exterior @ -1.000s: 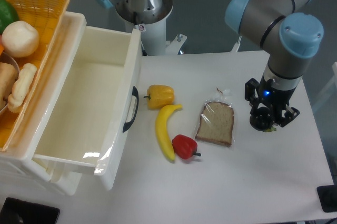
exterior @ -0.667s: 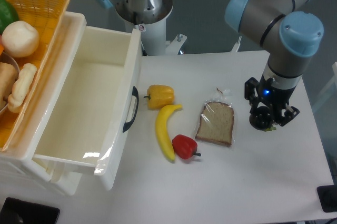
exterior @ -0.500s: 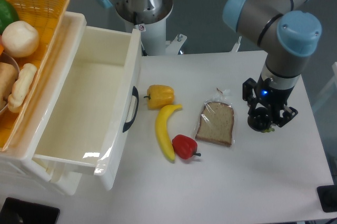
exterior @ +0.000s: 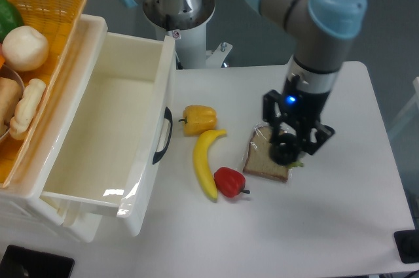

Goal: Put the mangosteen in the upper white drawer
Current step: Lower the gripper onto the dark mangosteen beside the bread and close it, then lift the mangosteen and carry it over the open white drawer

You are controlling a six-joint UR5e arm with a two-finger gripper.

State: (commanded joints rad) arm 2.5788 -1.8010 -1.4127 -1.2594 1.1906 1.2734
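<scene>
The gripper (exterior: 286, 149) hangs over the bagged bread slice (exterior: 267, 154) at the middle of the table (exterior: 340, 225), its fingers closed around the mangosteen (exterior: 283, 152), a near-black round fruit held clear of the tabletop. A bit of green, its stem leaves, shows at the fruit's lower right edge, pointing down and to the right; the fruit itself is round, with no long axis to read. A blue light glows on the wrist above the fingers.

The drawer (exterior: 98, 137) stands pulled out at the left, well apart from the fruit, its black curved handle (exterior: 163, 135) facing the table's middle and its white interior open to the camera. Its long axis runs from the top of the view toward the bottom left.

Between drawer and gripper lie a yellow pepper (exterior: 199, 120), a banana (exterior: 206, 161) just below it, and a red pepper (exterior: 230, 182) touching the banana's lower end. A woven yellow basket (exterior: 46, 36) of food sits at the far left, above the drawer's rear edge.
</scene>
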